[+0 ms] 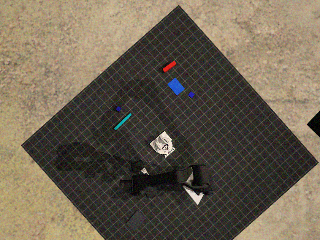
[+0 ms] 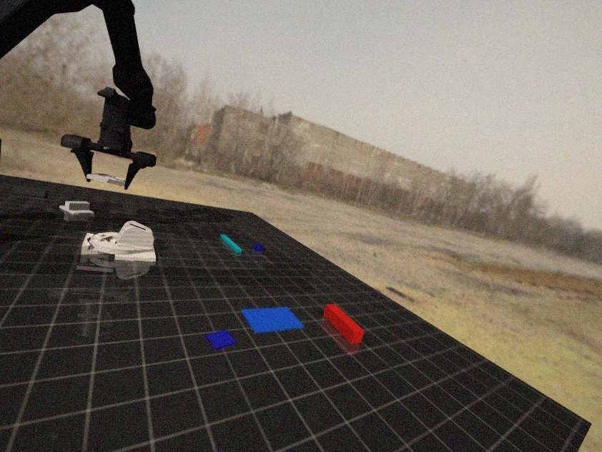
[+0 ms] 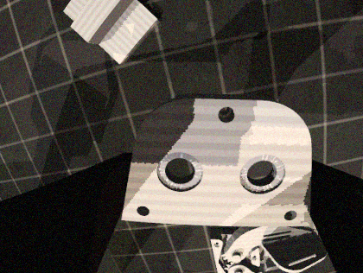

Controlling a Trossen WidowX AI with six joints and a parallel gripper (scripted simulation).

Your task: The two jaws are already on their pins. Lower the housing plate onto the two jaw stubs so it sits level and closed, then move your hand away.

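My gripper (image 2: 107, 184) (image 3: 215, 164) is shut on the housing plate (image 2: 104, 178) (image 3: 216, 196), with one finger at each side edge. The plate is white, with two ringed holes and three small holes. It hangs high above the dark mat, roughly level, behind the white gripper assembly. That assembly (image 1: 161, 142) (image 2: 136, 243) stands on the mat. It has an upright rounded part with a slot and low parts in front. In the wrist view it shows only partly at the lower right. The jaw stubs cannot be made out clearly.
A stepped white block (image 2: 76, 207) (image 3: 114, 30) stands behind the assembly. A cyan bar (image 1: 122, 121) (image 2: 231, 243), a red bar (image 1: 169, 66) (image 2: 343, 323), a blue sheet (image 1: 176, 86) (image 2: 272, 319) and two small dark-blue pieces lie farther off. A dark grey square (image 1: 136, 220) lies near the mat edge.
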